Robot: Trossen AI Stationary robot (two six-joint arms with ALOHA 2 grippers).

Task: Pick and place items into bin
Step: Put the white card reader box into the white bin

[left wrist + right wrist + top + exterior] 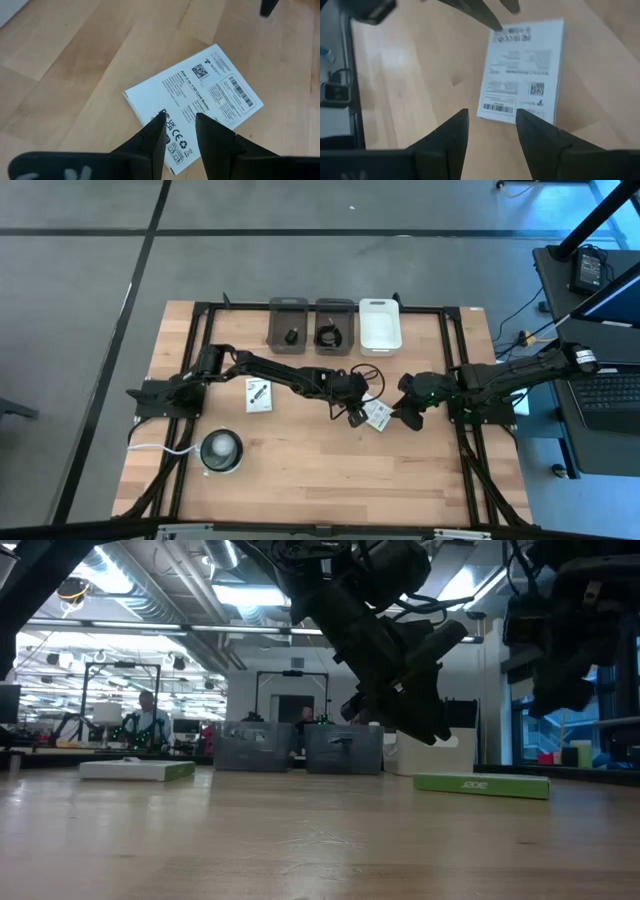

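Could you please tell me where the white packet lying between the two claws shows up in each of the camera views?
High view: packet right of centre, between left claw and right claw.
Low view: flat green-edged slab at right, probably it.
Left wrist view: centre, beyond the open fingers.
Right wrist view: upper centre.
Shared landmark: its barcode label.

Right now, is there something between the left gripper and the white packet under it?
Nothing visible. The left gripper hangs open directly above the white packet lying flat on the table, with only air between them.
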